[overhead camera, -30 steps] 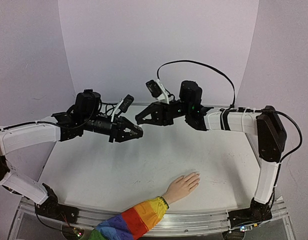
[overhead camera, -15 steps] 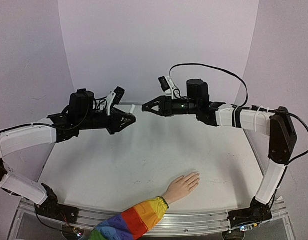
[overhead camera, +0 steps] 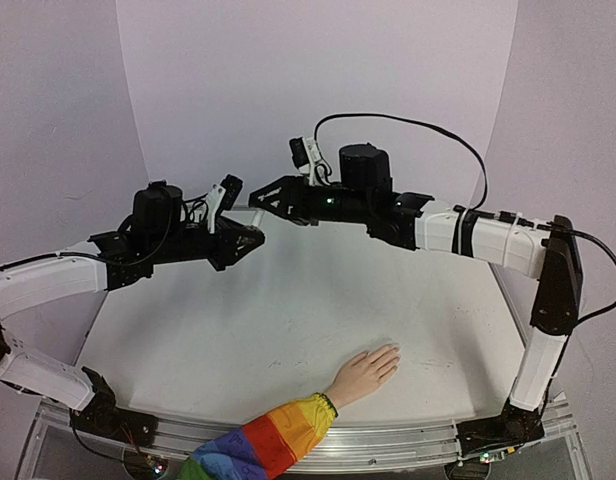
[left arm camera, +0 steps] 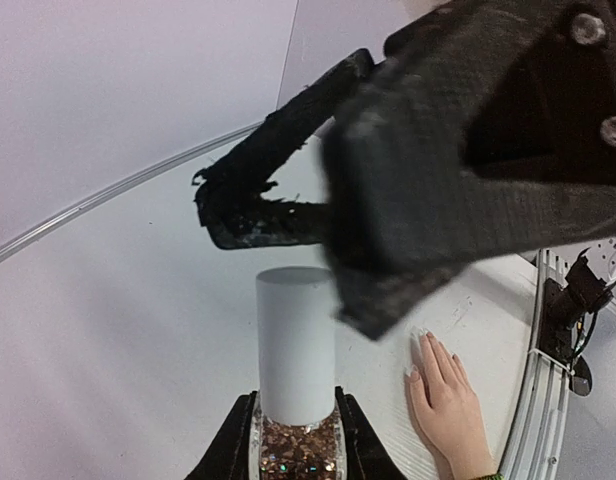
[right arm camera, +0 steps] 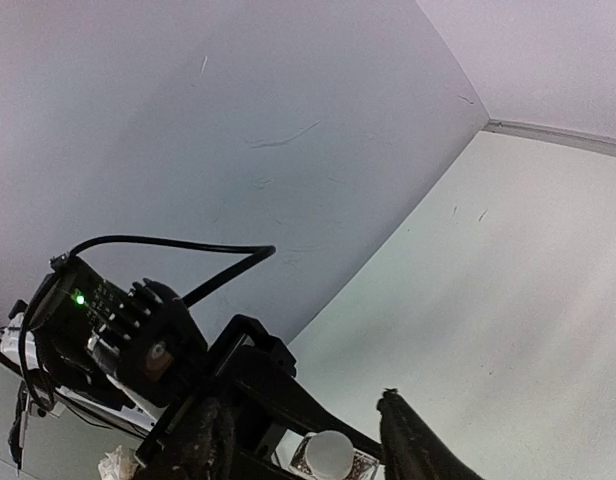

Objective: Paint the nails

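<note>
My left gripper (overhead camera: 250, 232) is shut on a small polish bottle (left arm camera: 296, 452) with a copper glitter body and a tall white cap (left arm camera: 296, 345), held up over the table's far part. My right gripper (overhead camera: 260, 200) is open, its dark fingers (left arm camera: 258, 205) on either side of the cap without gripping it. In the right wrist view the cap (right arm camera: 331, 452) shows between the spread fingers of the right gripper (right arm camera: 303, 405). The flesh-coloured hand (overhead camera: 366, 372) with a rainbow sleeve (overhead camera: 263, 443) lies flat at the near edge. Its pale nails (left arm camera: 418, 340) point away from me.
The white table (overhead camera: 238, 330) ends in a metal rail (overhead camera: 388, 445) at the near edge. Flat pale walls (overhead camera: 318, 90) close in the back and sides. A black cable (overhead camera: 418, 125) loops over the right arm.
My right gripper has swung left and up, and its open fingers now flank the bottle cap. My left gripper with the bottle has shifted slightly left. The hand has not moved.
</note>
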Controlling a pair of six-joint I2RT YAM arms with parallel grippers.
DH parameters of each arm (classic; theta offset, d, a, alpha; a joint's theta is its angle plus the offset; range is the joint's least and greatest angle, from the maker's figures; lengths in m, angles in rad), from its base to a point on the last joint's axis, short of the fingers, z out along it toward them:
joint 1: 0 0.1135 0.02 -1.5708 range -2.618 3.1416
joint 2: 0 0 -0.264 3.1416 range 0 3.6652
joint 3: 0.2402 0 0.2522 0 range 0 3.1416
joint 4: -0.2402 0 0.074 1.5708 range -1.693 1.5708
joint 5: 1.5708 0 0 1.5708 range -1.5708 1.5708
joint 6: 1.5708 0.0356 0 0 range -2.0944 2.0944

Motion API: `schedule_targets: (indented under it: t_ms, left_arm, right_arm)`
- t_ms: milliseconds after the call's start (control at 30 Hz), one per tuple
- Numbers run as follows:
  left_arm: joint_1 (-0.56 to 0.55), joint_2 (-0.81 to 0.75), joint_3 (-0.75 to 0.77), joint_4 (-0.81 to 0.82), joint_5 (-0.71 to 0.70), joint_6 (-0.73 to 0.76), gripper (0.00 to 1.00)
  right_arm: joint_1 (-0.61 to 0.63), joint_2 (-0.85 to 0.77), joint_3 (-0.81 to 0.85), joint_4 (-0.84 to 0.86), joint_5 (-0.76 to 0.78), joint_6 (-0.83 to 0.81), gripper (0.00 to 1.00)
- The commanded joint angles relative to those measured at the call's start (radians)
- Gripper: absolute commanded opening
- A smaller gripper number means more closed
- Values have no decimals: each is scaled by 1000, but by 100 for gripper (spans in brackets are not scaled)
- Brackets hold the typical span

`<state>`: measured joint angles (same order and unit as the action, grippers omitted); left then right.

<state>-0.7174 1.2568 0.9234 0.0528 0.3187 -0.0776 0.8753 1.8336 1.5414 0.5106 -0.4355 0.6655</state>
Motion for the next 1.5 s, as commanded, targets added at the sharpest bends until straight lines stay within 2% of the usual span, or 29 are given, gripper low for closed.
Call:
schedule_targets:
  t_ms: [0,267,333,400,500,533,567,633,667,700,733,800,867,933,967,1000,1033,1067,1133,1167,1267,1467]
  left_arm:
    - [-4,-66,-12,56,-7,12,0]
    - [-5,-47,6,56,1,-4,0]
    - [-6,-37,15,57,12,-9,0]
    - [-5,-29,26,57,37,-10,0]
    - [-4,-12,43,59,136,-11,0]
    - [-3,-3,54,60,220,-10,0]
    - [-4,5,65,62,282,-10,0]
    - [-4,21,80,96,455,-13,0]
    - [-4,30,81,129,537,-23,0]
    - [-4,38,83,167,606,-36,0]
    - [-4,46,83,194,638,-54,0]
    - [-4,59,90,206,608,-59,0]
    - [-4,63,79,206,503,-48,0]
    - [-4,68,68,206,393,-41,0]
    - [-4,69,64,206,351,-41,0]
    - [-5,68,58,208,320,-34,0]
    - [-5,63,52,208,294,-27,0]
    - [-6,55,42,209,268,-16,0]
    - [-12,36,23,211,220,7,0]
    - [-17,25,13,211,195,23,0]
    - [-33,5,-14,210,141,57,0]
    - [-49,-11,-27,184,45,111,0]
  right_arm:
    - [19,46,86,12,24,39,47]
    - [25,82,127,11,-20,21,37]
    - [25,82,121,10,-31,-2,23]
    - [23,70,106,8,-33,-36,1]
    - [19,51,85,17,-98,-115,0]
    - [19,49,77,35,-161,-157,0]
    - [19,48,61,70,-277,-214,0]
    - [19,38,9,144,-664,-329,0]
    - [19,29,-19,166,-798,-378,0]
    - [16,16,-52,166,-847,-418,0]
    - [9,1,-84,166,-858,-448,0]
    - [-13,-4,-116,165,-862,-470,0]
    - [-26,-3,-122,160,-822,-469,0]
    - [-35,-27,-141,157,-689,-465,0]
    - [-38,-36,-146,157,-633,-456,6]
    - [-38,-40,-146,156,-582,-438,19]
    - [-40,-38,-142,153,-540,-420,24]
    - [-44,-36,-134,146,-507,-398,33]
    - [-55,-38,-125,114,-416,-344,62]
    - [-61,-42,-119,89,-380,-317,71]
    - [-68,-74,-111,-3,-285,-246,84]
    - [-60,-189,-150,-137,-191,-183,89]
